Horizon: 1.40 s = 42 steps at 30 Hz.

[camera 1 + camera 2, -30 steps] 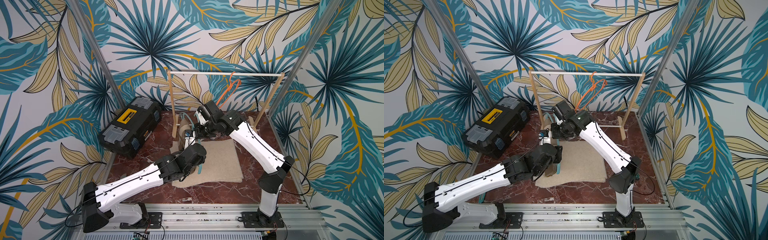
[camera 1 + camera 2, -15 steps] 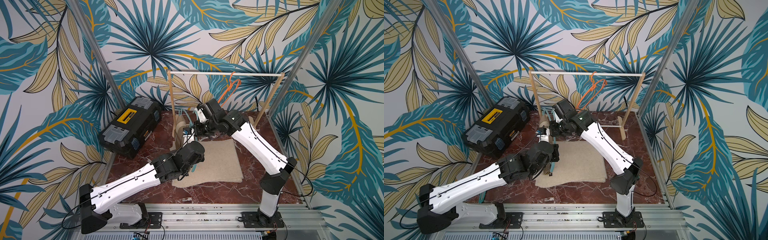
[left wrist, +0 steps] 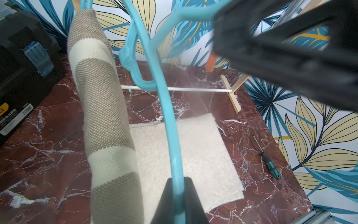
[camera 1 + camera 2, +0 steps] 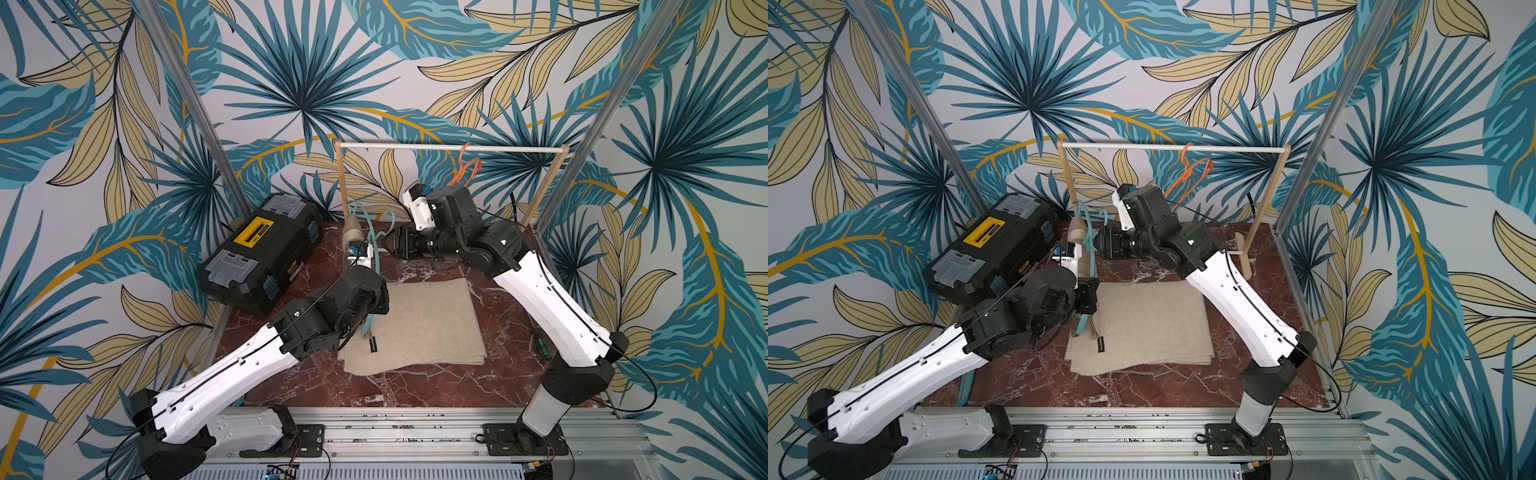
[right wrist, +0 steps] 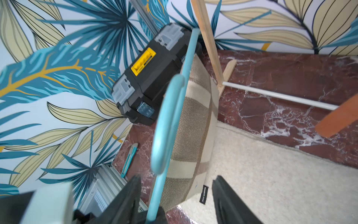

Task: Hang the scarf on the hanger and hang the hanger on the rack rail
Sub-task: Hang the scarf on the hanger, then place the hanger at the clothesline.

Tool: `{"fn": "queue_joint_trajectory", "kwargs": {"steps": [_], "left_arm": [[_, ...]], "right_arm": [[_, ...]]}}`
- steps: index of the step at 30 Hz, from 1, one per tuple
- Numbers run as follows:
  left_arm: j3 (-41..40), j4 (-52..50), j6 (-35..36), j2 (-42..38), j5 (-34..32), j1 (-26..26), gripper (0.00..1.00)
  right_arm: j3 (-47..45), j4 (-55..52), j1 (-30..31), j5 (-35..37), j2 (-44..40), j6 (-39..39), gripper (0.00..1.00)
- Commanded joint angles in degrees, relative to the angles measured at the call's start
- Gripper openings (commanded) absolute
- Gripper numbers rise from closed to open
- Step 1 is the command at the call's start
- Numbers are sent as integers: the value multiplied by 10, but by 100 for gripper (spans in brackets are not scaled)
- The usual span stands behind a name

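- Left arm (image 4: 232, 370): the left jaws are pressed together on a bar of the teal hanger (image 3: 170, 120) and hold it in the air above the desk (image 4: 415, 386).
- Scarf (image 3: 102, 108): beige with pale bands, draped over the hanger. In both top views it hangs beside the left post of the wooden rack (image 4: 449, 147), between the black toolbox (image 4: 257, 245) and the right arm's wrist.
- Right arm (image 4: 548, 307): reaches across towards the hanger from the rack side. In the right wrist view the right jaws stand spread, with the hanger's bar and the lower edge of the scarf (image 5: 193, 124) between them. Whether either finger touches the bar cannot be told.
- Rack: its white top rail carries an orange hanger (image 4: 467, 170). The teal hanger (image 4: 371, 245) sits well below that rail.
- Desk: red marbled surface. A folded cream cloth (image 4: 419, 324) lies flat at its centre, just under the held hanger.
- Small tools: a screwdriver (image 3: 269, 164) lies near the desk's right edge. A utility knife (image 5: 129, 160) lies near its left edge.
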Motion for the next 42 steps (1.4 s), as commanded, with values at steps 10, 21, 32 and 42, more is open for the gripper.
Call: {"fn": "queue_joint_trajectory", "kwargs": {"steps": [10, 21, 32, 42], "left_arm": [[136, 81, 21, 38, 278, 149, 0], [289, 217, -71, 194, 490, 263, 0], [364, 280, -101, 313, 531, 313, 0], [354, 282, -112, 369, 557, 330, 0]], "right_arm": [[-143, 142, -77, 59, -172, -36, 62], [-274, 196, -125, 71, -234, -31, 60], [-351, 243, -156, 64, -250, -22, 58], [-396, 277, -174, 55, -251, -9, 57]]}}
